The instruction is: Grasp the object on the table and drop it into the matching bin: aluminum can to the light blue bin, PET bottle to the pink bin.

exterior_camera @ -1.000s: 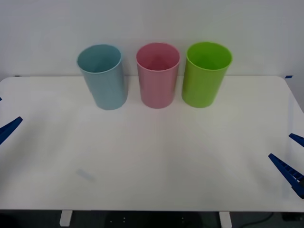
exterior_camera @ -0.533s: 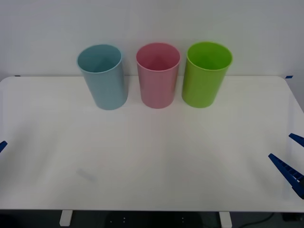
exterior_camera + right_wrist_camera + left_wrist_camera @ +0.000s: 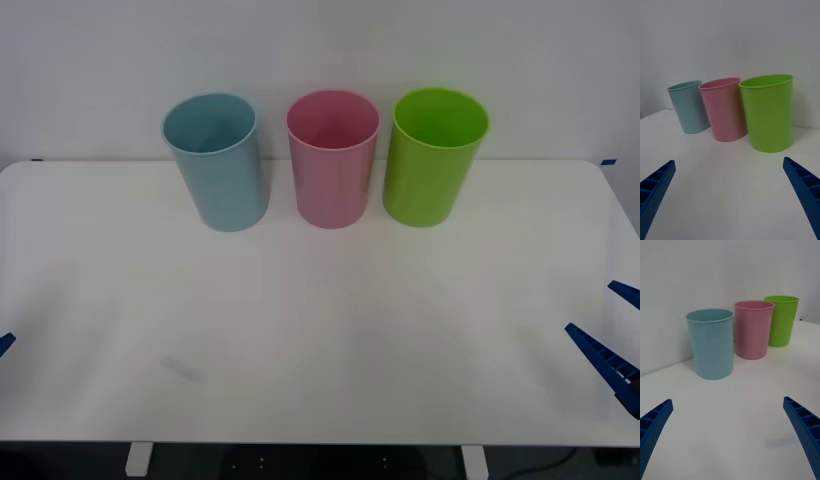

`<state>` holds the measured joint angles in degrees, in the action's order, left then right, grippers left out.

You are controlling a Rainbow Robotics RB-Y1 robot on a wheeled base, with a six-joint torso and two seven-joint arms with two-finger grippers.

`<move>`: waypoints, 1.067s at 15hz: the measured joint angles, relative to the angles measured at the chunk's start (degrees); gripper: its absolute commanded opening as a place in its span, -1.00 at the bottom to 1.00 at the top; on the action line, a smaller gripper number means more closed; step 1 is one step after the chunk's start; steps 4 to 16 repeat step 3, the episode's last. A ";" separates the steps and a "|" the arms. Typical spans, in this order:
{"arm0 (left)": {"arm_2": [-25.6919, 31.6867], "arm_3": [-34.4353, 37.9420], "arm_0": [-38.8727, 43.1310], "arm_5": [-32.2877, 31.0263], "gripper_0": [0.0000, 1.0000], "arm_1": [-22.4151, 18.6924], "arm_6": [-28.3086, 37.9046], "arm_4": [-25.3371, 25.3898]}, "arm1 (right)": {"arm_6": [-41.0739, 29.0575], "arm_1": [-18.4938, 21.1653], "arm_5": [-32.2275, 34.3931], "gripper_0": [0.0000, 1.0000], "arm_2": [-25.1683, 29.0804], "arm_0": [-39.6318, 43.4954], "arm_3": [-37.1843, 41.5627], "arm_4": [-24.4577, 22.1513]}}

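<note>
Two grippers, mine, sit wide open and empty at the table's (image 3: 320,330) near corners: left gripper (image 3: 728,438), right gripper (image 3: 730,195). I see no can on the table; likely dropped already, though I cannot see inside. Beyond open white room stand the light blue bin (image 3: 215,160), pink bin (image 3: 333,158) and green bin (image 3: 435,155), by the far edge.

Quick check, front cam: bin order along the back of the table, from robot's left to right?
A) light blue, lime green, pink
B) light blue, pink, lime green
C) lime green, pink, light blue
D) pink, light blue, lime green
B: the front view shows the light blue bin on the left, the pink bin in the middle and the lime green bin on the right, all upright on the table.
</note>
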<state>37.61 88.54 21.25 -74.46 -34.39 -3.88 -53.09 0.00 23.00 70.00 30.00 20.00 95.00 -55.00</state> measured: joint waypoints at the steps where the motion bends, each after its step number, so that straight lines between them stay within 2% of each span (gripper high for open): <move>1: -0.20 -0.01 0.31 0.00 1.00 0.01 0.00 0.00 | 0.00 0.00 0.00 1.00 0.00 0.00 0.00 0.00; 16: -0.24 -0.01 0.37 0.00 1.00 0.01 0.00 0.00 | 0.00 0.00 0.00 1.00 0.00 0.00 0.00 0.00</move>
